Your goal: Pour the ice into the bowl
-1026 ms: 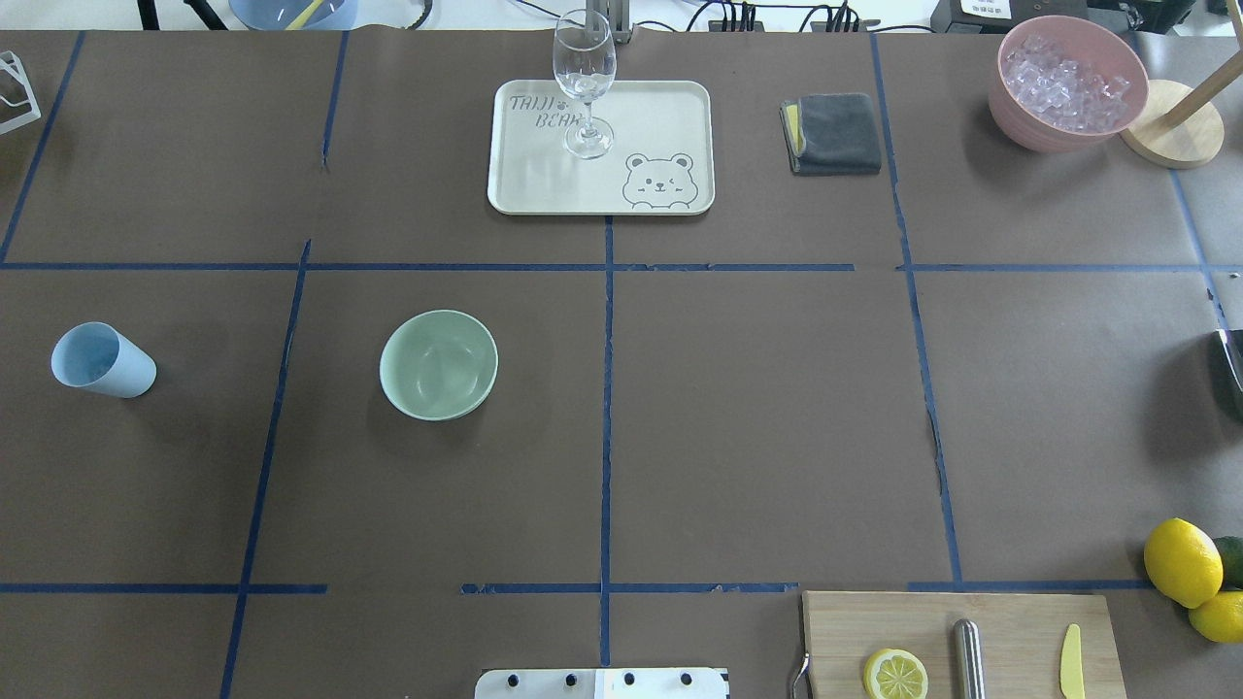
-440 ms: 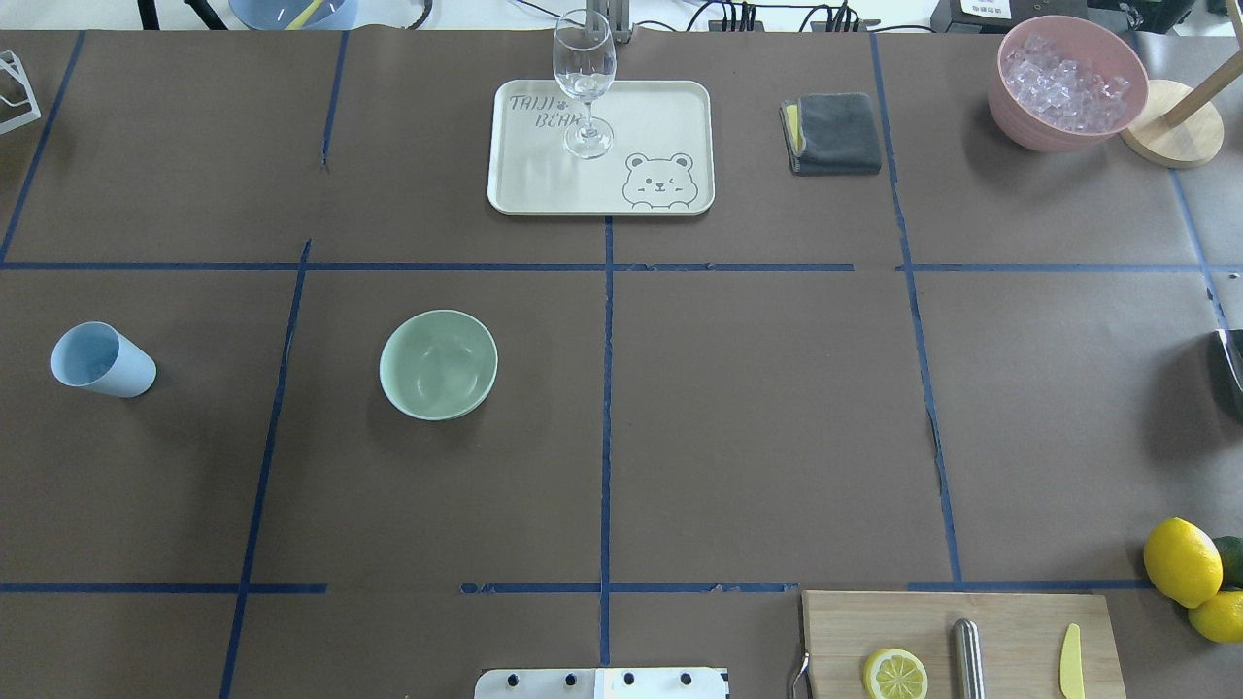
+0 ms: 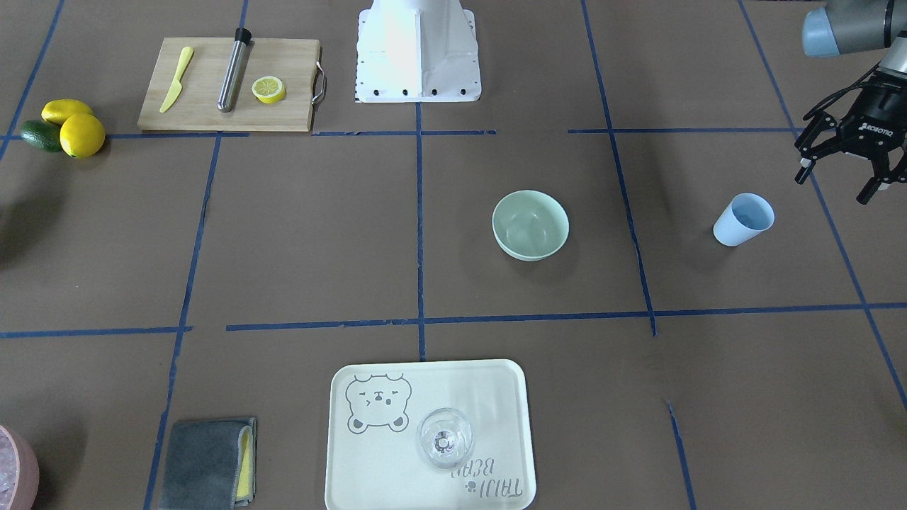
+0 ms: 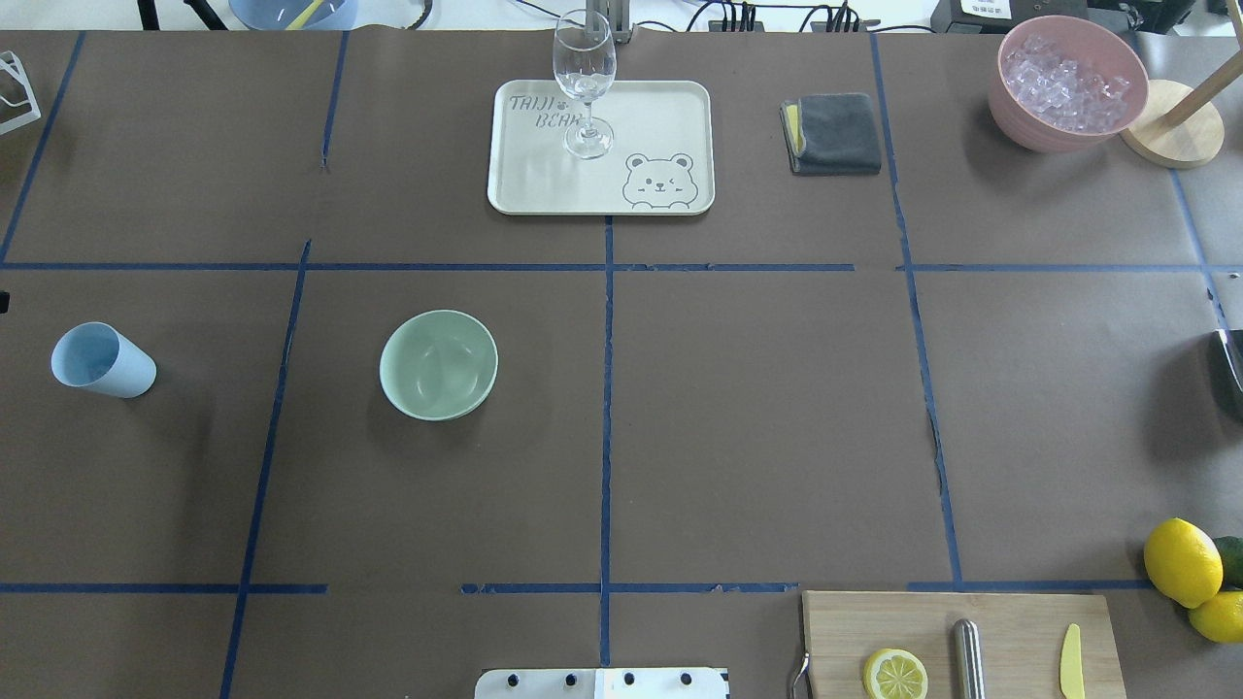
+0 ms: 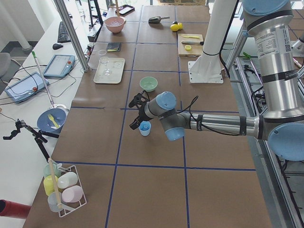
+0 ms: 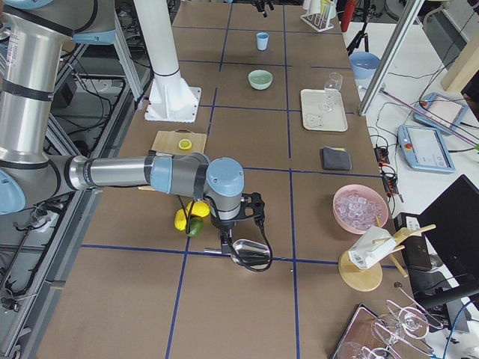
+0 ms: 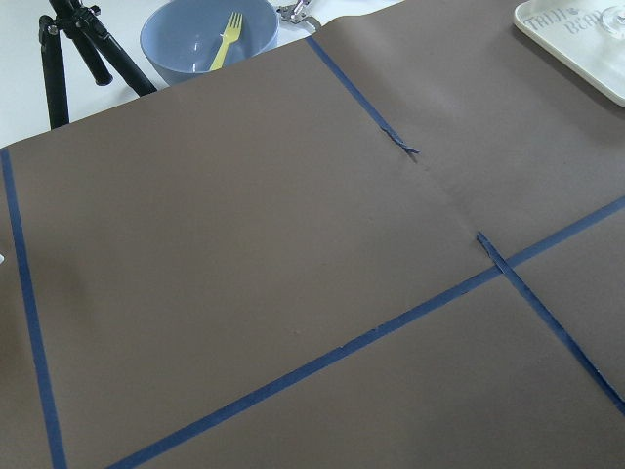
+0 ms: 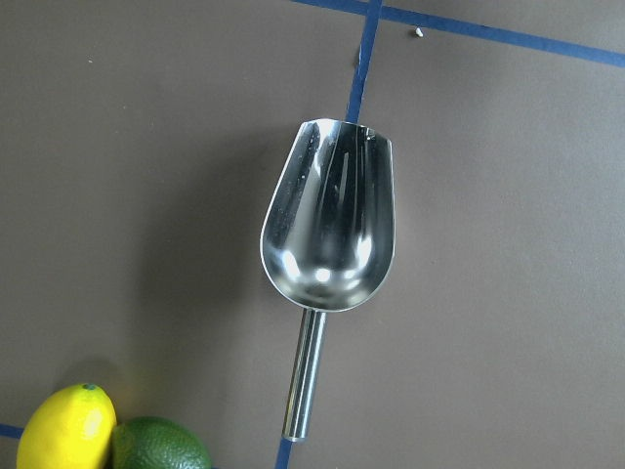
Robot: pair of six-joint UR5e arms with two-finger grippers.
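Note:
The mint-green bowl (image 4: 439, 364) stands empty left of the table's middle; it also shows in the front view (image 3: 530, 223). The ice (image 4: 1068, 83) lies heaped in a pink bowl (image 4: 1010, 107) at the far right corner. A light blue cup (image 3: 742, 219) stands upright; I make out no ice inside it. My left gripper (image 3: 834, 185) is open and empty, hovering just beside and above the cup. My right gripper (image 6: 241, 233) hangs over a metal scoop (image 8: 330, 230) lying on the table; it is open.
A cream tray (image 4: 670, 116) with a wine glass (image 4: 585, 83) sits at the far middle, a folded grey cloth (image 4: 835, 133) beside it. A cutting board (image 4: 1020, 621) with a lemon half, muddler and knife is near the base. Lemons (image 4: 1183, 561) lie at the right edge.
A small dark tip of my left gripper has come into the overhead view at the left edge, above the cup. Nothing on the table has moved.

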